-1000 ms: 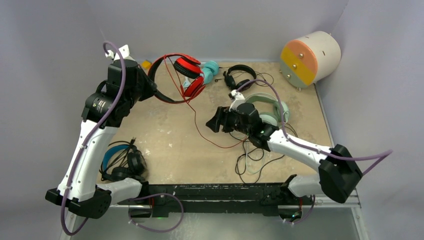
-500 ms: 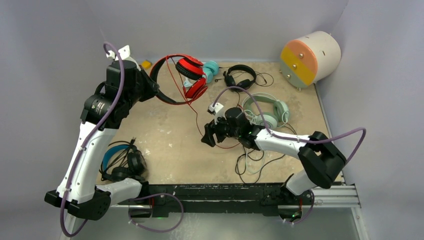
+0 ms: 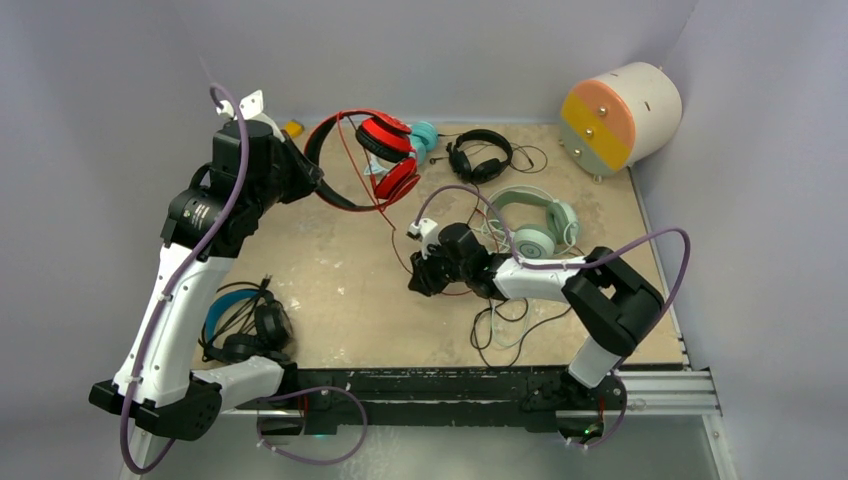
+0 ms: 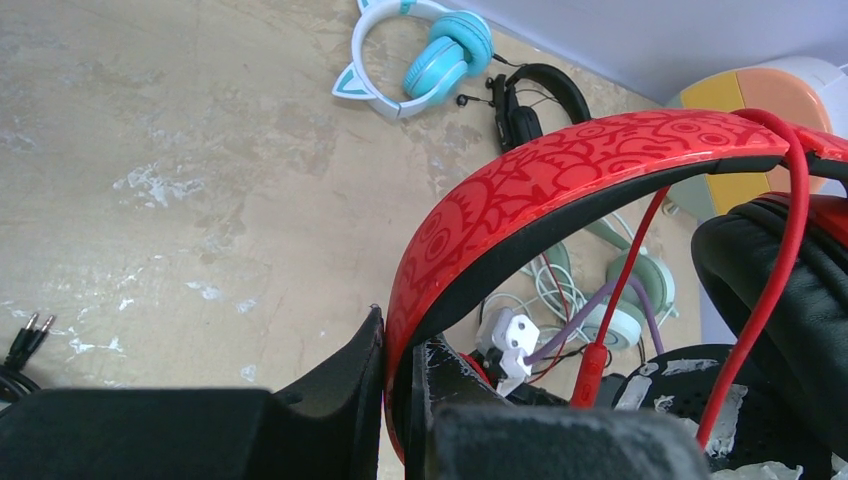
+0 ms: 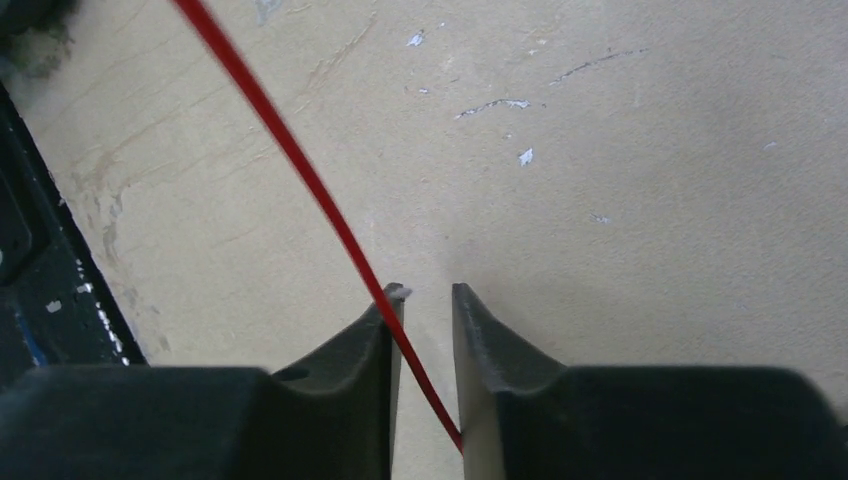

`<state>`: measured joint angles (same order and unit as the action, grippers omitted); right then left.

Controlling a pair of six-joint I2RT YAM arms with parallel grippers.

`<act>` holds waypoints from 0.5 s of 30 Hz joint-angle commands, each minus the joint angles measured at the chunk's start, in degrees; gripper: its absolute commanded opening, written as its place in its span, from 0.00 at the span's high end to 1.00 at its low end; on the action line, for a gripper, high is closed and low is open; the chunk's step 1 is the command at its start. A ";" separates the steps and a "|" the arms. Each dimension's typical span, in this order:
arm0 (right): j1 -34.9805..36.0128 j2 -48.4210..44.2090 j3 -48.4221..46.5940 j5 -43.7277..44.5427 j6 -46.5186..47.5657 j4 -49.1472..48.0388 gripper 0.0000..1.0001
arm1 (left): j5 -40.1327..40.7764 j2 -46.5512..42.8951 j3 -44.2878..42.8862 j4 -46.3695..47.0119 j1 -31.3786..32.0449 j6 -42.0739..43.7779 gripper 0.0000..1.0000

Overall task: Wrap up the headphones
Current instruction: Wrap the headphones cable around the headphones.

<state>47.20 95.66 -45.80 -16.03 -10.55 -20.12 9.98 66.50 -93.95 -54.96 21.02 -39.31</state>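
1. Bare counter [image 3: 320, 270] lies open between the left arm [image 3: 180, 290] and the right tool [image 3: 418, 273]
2. A red cable [image 5: 300, 170] slants down from the raised red headphones [image 3: 385, 150] across that gap and threads between the right tool's fingers
3. Loose cables [image 3: 505, 325] clutter the near right; green headphones [image 3: 535, 225] sit just behind the right arm [image 3: 545, 280]
4. Black-and-blue headphones [image 3: 245, 320] crowd the near left corner; a drum [image 3: 620, 115] fills the far right one

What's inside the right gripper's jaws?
The red cable runs diagonally through the gap of the right gripper, with the table under it. The jaws stand slightly apart. The cable's lower end disappears behind one finger, so contact there is hidden.
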 commanded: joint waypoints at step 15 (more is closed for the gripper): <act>-12.17 -4.69 5.75 -8.53 -14.17 -7.48 1.00 | -17.94 -3.81 -0.88 7.91 -0.36 -0.48 1.00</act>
<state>40.36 93.21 -40.23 -18.87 -19.88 -24.60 -0.84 65.21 -93.95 -53.10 21.02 -39.20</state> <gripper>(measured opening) 0.012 0.058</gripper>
